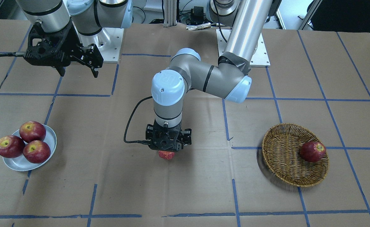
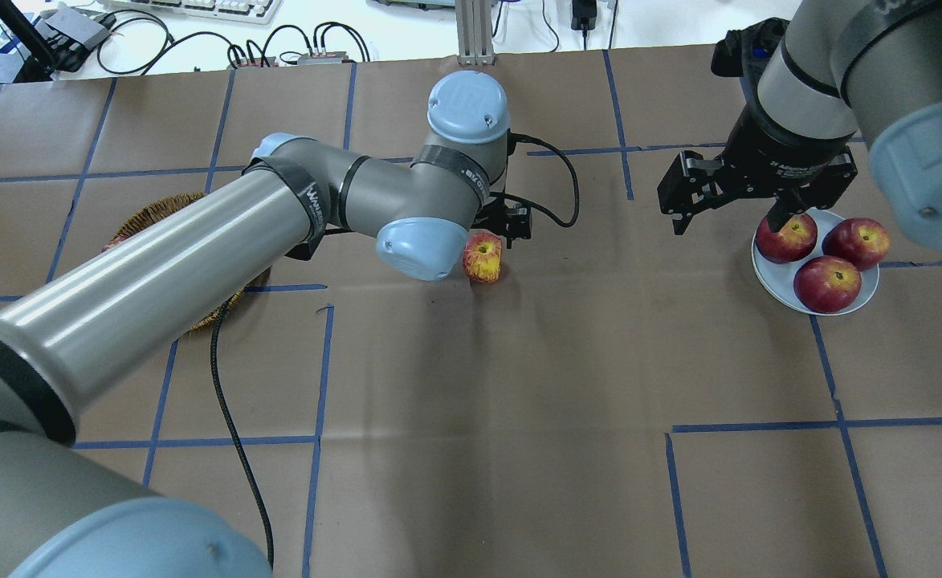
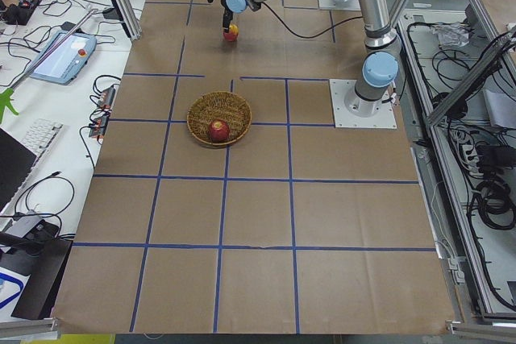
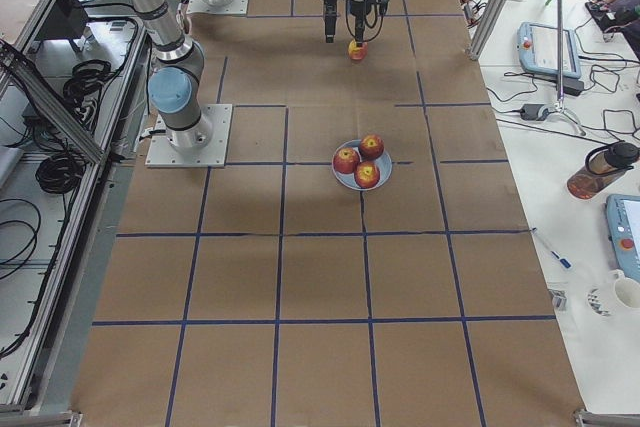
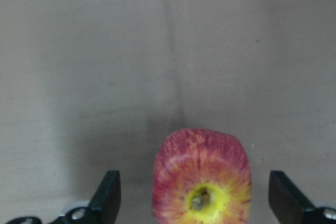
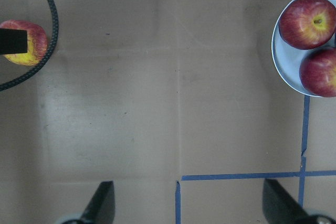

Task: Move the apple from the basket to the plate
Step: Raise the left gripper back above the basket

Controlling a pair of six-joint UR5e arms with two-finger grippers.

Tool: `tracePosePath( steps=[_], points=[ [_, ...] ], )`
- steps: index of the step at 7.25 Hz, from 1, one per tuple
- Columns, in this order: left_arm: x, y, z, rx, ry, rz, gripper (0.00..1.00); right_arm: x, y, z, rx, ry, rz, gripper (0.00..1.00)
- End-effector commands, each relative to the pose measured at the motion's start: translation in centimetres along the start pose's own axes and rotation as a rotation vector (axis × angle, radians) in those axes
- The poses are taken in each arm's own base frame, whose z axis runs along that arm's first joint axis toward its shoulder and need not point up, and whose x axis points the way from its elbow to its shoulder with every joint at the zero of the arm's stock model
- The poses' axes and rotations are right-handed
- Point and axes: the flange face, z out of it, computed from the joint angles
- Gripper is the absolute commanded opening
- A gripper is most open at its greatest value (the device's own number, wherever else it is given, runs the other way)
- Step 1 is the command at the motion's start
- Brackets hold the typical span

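The streaked apple (image 2: 483,257) stands upright on the bare desk (image 1: 185,189), about midway between the wicker basket (image 1: 282,176) and the grey-blue plate (image 1: 20,164). It sits between the spread fingers of the left end effector (image 5: 194,179), which is released: the wrist view shows a clear gap on both sides of the fruit. The right end effector (image 2: 726,221) hangs released too, high above the desk.

The likely trouble:
- The apple rests on its base, but a brush from a lifting finger could set it rolling out of reach
- If the right arm comes in while the left hangs over the fruit, the two wrists may collide
- Three deep-red apples (image 1: 32,131) already fill most of the plate, so a fourth would probably perch on top or at the rim and tumble off, or shove a neighbour over the edge
- A grasp across the stem-to-base axis may slip on the waxy skin
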Motion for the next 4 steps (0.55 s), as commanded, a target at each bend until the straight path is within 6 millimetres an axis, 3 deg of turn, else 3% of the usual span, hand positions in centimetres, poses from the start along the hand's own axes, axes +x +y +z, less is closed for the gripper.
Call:
tracePosePath(
  steps=[1, 2, 4],
  points=[
    [-5.2, 1.2, -8.9, -0.021, -0.009, -0.032, 0.99, -0.1, 0.1, 0.0, 0.001, 0.000, -0.002, 1.00],
    [-9.5, 2.4, -13.3, -0.046, -0.019, 0.008, 0.99, -0.1, 0.0, 0.0, -0.001, 0.001, -0.002, 1.00],
    [-17.5, 4.4, -18.9, -0.071, -0.021, 0.032, 0.99, -0.1, -0.1, -0.9, 0.030, 0.002, 0.000, 1.00]
  ],
)
